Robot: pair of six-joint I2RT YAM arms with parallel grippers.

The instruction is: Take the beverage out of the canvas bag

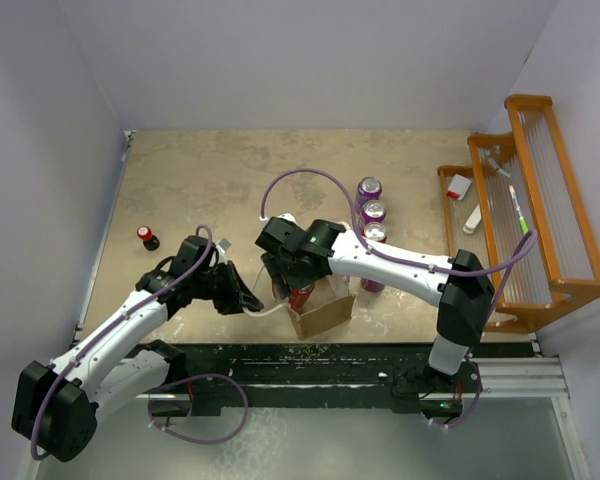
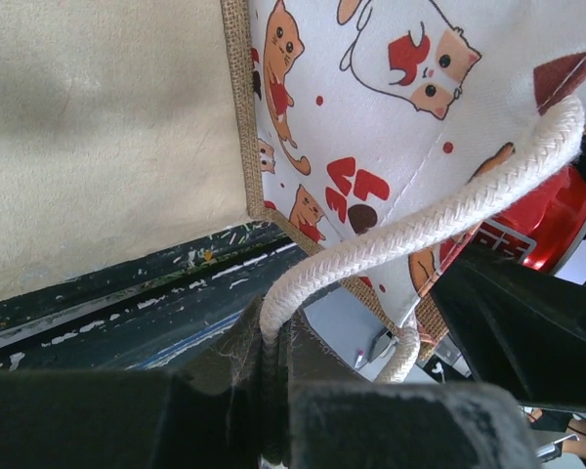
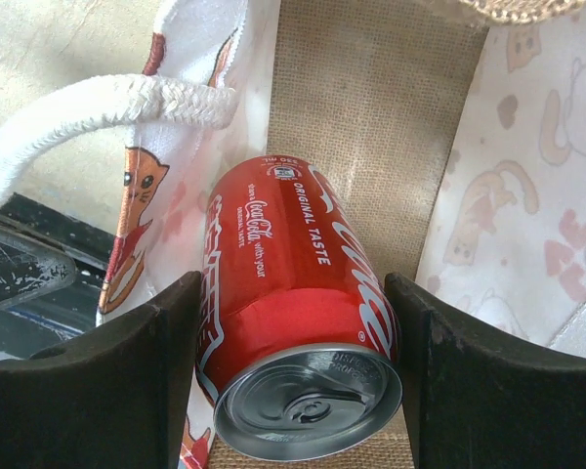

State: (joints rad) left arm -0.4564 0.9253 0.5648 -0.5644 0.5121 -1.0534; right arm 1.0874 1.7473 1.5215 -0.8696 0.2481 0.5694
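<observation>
The beverage [image 3: 293, 332], a red cola can, is lying inside the mouth of the canvas bag [image 3: 371, 117]. Its body is resting against the tan woven panel, its pull-tab end is pointing toward 6 o'clock in the right wrist view, and its base is running up toward 12 o'clock. Judging by the unopened tab, it is probably full, so it is likely carrying real weight for its size. The painted aluminium wall is stiff but thin, smooth and rounded, so it is apt to slip or roll under a light pinch and to dent under a hard one. The best hold looks to be across the middle of the cylinder, square to its axis, clear of the tapered rim. The right gripper [image 3: 293, 283] is bracketing it that way, with one of its fingers [image 3: 127, 381] at the can's 9 o'clock and the other at its 3 o'clock, both right at the can's sides. Whether they are actually pressing on the metal or only flanking it I cannot tell. The soft, floppy bag is being steadied from the other side, where the left gripper [image 2: 272, 357] is clenching the white rope handle [image 2: 420, 225]. Seen from above, that gripper is sitting at about 9 o'clock of the bag. The cloth lining is hanging just beside the can and could drag on it as it comes out.
</observation>
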